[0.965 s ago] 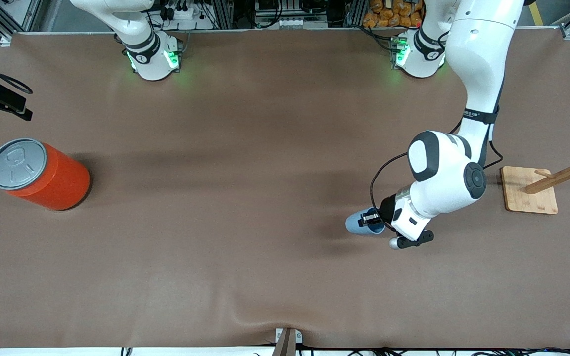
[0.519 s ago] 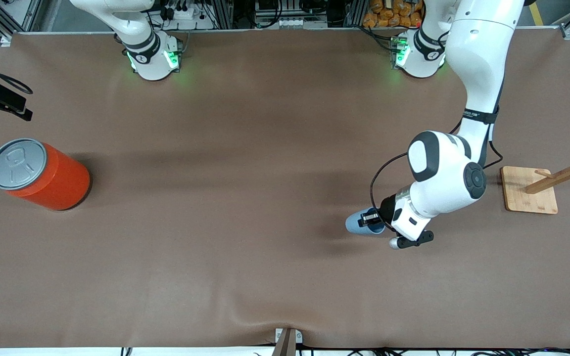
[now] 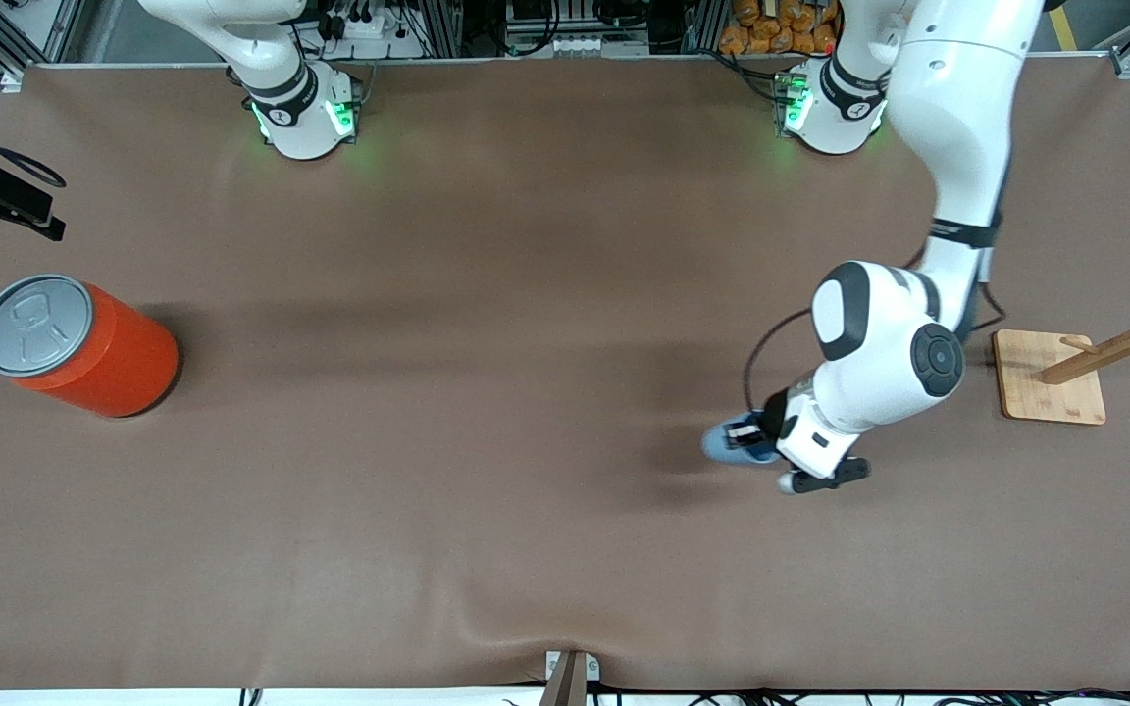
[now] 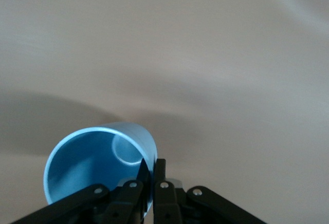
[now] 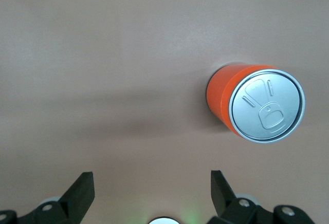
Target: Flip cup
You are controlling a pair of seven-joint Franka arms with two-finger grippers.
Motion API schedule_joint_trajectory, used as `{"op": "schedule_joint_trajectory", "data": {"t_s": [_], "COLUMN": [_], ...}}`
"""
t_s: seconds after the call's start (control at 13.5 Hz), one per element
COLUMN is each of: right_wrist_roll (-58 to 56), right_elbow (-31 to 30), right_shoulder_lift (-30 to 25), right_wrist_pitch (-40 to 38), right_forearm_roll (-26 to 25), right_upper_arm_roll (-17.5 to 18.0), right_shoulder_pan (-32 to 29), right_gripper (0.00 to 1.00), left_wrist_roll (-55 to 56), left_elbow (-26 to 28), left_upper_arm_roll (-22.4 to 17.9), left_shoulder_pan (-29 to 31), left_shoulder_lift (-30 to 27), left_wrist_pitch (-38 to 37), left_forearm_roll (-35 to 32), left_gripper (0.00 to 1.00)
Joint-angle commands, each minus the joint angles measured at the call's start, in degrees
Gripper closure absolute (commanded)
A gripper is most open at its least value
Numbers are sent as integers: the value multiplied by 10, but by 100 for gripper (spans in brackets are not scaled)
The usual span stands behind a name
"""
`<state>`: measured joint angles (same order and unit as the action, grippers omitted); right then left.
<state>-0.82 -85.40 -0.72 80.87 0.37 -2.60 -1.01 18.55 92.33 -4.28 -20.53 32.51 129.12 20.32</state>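
Light-blue wall of the cup (image 4: 97, 162) sits pinched between the left gripper (image 4: 151, 175) jaws, which are closed on its rim, the cup lying tilted just over the counter (image 3: 526, 392) toward the left arm's end. The turn seems under way; next it likely needs more wrist rotation before setting down. The right gripper (image 5: 149, 193), jaws spread, waits above the orange can (image 5: 254, 103).

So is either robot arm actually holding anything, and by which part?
Yes: the left gripper pinches the light-blue cup by its rim wall, one finger inside, one outside. The right gripper is open, holding nothing.
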Motion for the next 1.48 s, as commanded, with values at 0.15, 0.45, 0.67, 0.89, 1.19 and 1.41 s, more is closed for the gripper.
{"op": "schedule_joint_trajectory", "data": {"t_s": [0.15, 0.45, 0.67, 0.89, 1.19, 1.41], "right_wrist_roll": [-6, -6, -6, -6, -6, -6], "right_elbow": [15, 15, 15, 16, 15, 16], "right_shoulder_lift": [8, 8, 8, 8, 8, 8], "right_wrist_pitch": [-6, -6, -5, -5, -5, -8], "right_forearm_roll": [4, 4, 4, 4, 4, 4], "right_upper_arm_roll": [-2, -2, -2, -2, -2, -1], "right_shoulder_pan": [2, 2, 2, 2, 2, 2], "right_gripper": [0, 0, 0, 0, 0, 0], "left_wrist_roll": [18, 13, 17, 22, 20, 19], "left_elbow": [19, 23, 33, 63, 65, 59], "left_upper_arm_roll": [5, 1, 1, 1, 1, 6], "left_shoulder_pan": [28, 44, 60, 74, 81, 89], "left_shoulder_lift": [-32, -25, -17, -11, -10, -53], "left_wrist_pitch": [-24, -24, -24, 24, 35, 13], "left_forearm_roll": [-61, -131, -204, -208, -208, -204], "left_gripper": [100, 100, 100, 100, 0, 0]}}
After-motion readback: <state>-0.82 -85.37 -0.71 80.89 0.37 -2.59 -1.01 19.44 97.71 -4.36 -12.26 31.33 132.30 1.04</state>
